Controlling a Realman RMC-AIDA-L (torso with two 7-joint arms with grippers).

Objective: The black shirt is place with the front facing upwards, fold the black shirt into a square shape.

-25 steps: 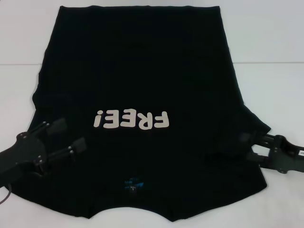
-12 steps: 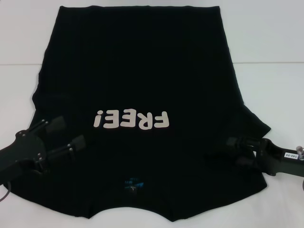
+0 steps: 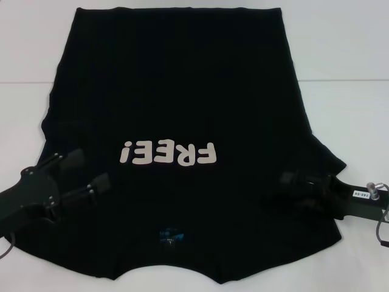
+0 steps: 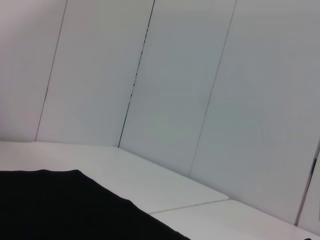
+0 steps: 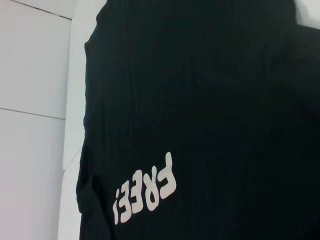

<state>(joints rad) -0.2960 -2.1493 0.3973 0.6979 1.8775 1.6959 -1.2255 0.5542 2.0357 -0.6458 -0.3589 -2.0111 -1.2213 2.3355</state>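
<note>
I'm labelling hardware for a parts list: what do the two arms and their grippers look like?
Both are matte black. The left gripper has two long fingers with small silver screws. The right gripper sits on a flat black arm with a small white label, a silver knob and a thin cable loop.

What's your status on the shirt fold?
Left gripper open over shirt's left shoulder. Right gripper over right shoulder. Black shirt flat, front up, unfolded. Nothing in the way.

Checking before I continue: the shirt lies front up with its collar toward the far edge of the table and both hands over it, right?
Not quite. In the head view the black shirt has its collar and blue label nearest the robot. The rest holds.
</note>
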